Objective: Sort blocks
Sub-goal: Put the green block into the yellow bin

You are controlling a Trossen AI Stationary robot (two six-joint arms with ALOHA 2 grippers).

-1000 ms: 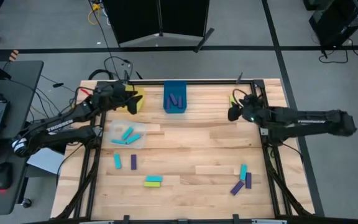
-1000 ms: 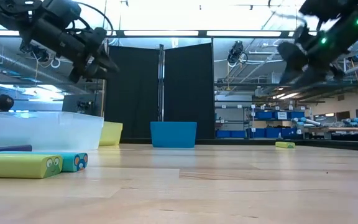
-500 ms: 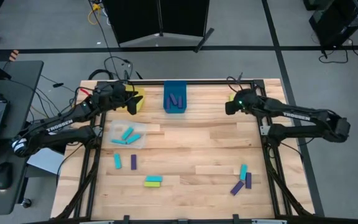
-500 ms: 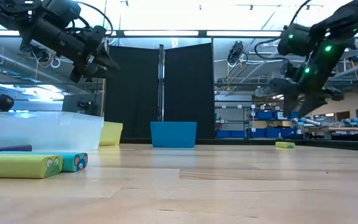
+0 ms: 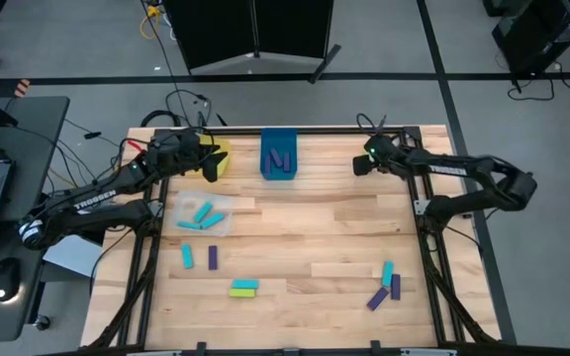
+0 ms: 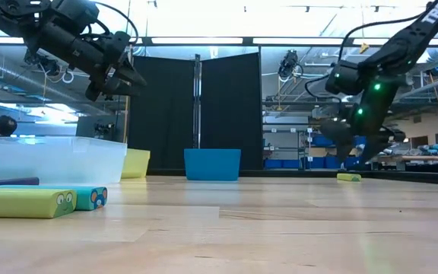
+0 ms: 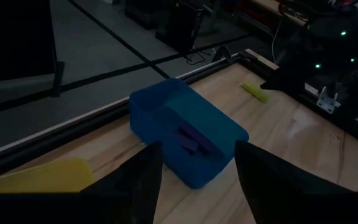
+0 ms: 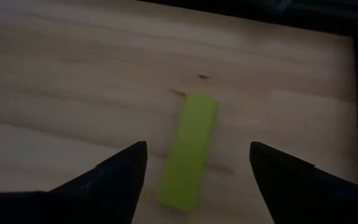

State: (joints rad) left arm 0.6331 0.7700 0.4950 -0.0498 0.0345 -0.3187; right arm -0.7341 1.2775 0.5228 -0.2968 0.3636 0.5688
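My right gripper point(image 8: 197, 186) is open and hovers over a lime yellow-green block point(image 8: 188, 149) lying flat near the table's far right corner, one finger on either side without touching. The low view shows that gripper point(image 6: 356, 133) above the block point(image 6: 348, 177). My left gripper point(image 5: 209, 164) is open and empty, held high over the yellow bin point(image 5: 222, 158). Purple blocks point(image 7: 191, 140) lie in the blue bin point(image 7: 166, 112). Teal blocks point(image 5: 203, 214) lie in the clear bin point(image 5: 224, 223). Loose teal, purple and lime blocks lie near the near edge point(image 5: 244, 288), point(image 5: 388, 282).
The three bins stand along the table's far and left side. The table's metal frame rail point(image 5: 419, 213) runs close to my right arm. Bare wood lies in the middle of the table point(image 5: 305, 232). A person point(image 6: 4, 125) shows far behind the table in the low view.
My right gripper has swung toward the table's far edge and slightly left, and come down toward the lime block near the far right corner. Its fingers stay apart. My left arm has kept still.
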